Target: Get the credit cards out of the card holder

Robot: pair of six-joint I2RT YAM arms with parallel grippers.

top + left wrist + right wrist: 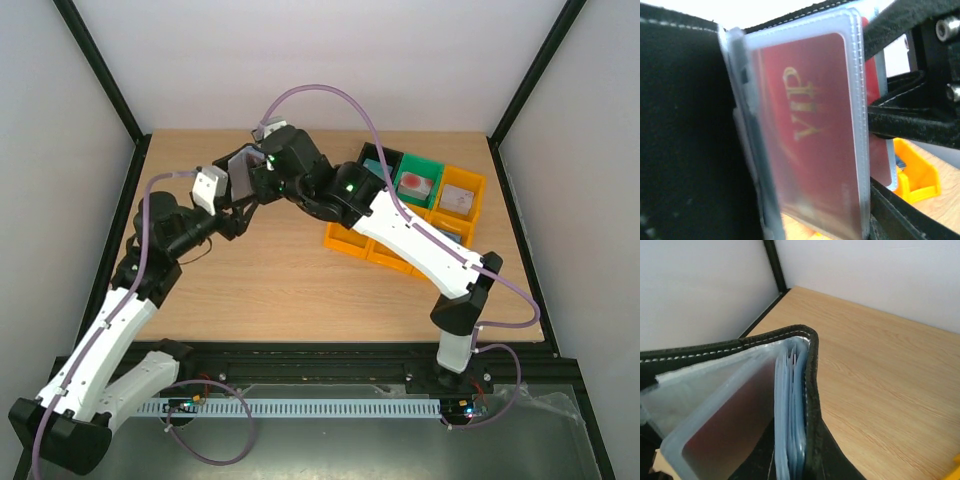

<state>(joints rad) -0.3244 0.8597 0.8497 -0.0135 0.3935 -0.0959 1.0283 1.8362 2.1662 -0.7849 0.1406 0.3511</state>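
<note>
The black card holder (243,172) hangs open in the air above the table's back left, between the two arms. My right gripper (262,178) is shut on its cover from the right. In the left wrist view its black fingers (900,122) cross behind the sleeves. The left wrist view is filled by the holder's black cover (680,125) and a clear sleeve holding a red credit card (810,130) marked VIP. The right wrist view shows the cover (812,390), several pale blue sleeves and the red card (730,435). My left gripper (232,195) is right at the holder; its fingers are hidden.
Plastic bins stand to the right of the arms: yellow ones (345,240) in front, a green one (418,180) with a pink block, a yellow one (462,195) with a grey block. One yellow bin (917,172) shows below the holder. Wooden table (890,365) lies beneath.
</note>
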